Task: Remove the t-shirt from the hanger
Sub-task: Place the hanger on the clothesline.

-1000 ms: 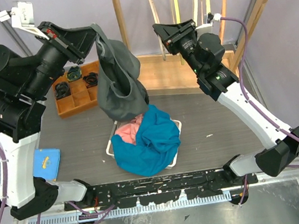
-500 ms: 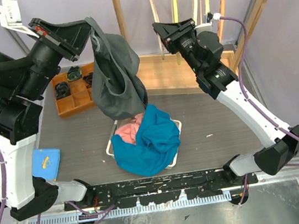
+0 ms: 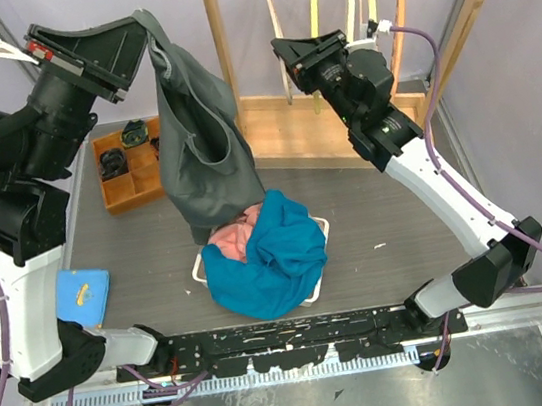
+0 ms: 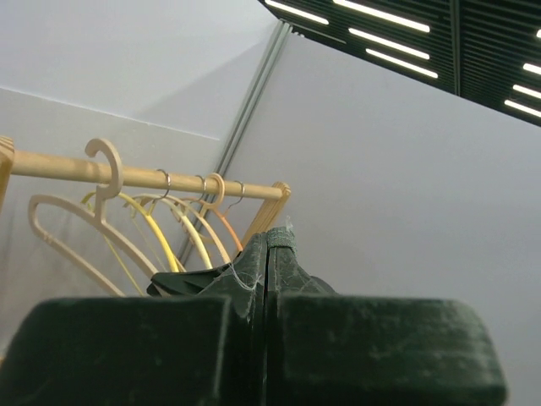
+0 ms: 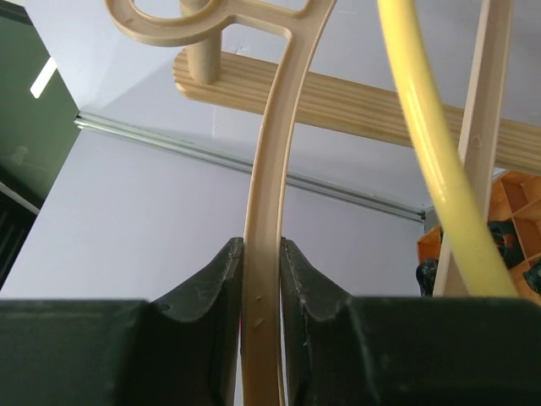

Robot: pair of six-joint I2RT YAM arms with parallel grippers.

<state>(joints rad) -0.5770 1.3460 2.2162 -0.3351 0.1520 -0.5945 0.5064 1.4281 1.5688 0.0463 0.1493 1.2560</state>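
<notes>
Raising grey t-shirt (image 3: 198,153) higher at upper left, clenching it in left gripper (image 3: 141,34). Pinching beige hanger (image 5: 262,254) at upper centre with right gripper (image 3: 286,54). Risking hem snagging laundry pile (image 3: 268,254) below, yanking cloth loose.

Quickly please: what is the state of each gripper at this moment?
Left gripper: jaws shut on the grey t-shirt, which hangs from it.
Right gripper: jaws shut on the beige hanger.
</notes>
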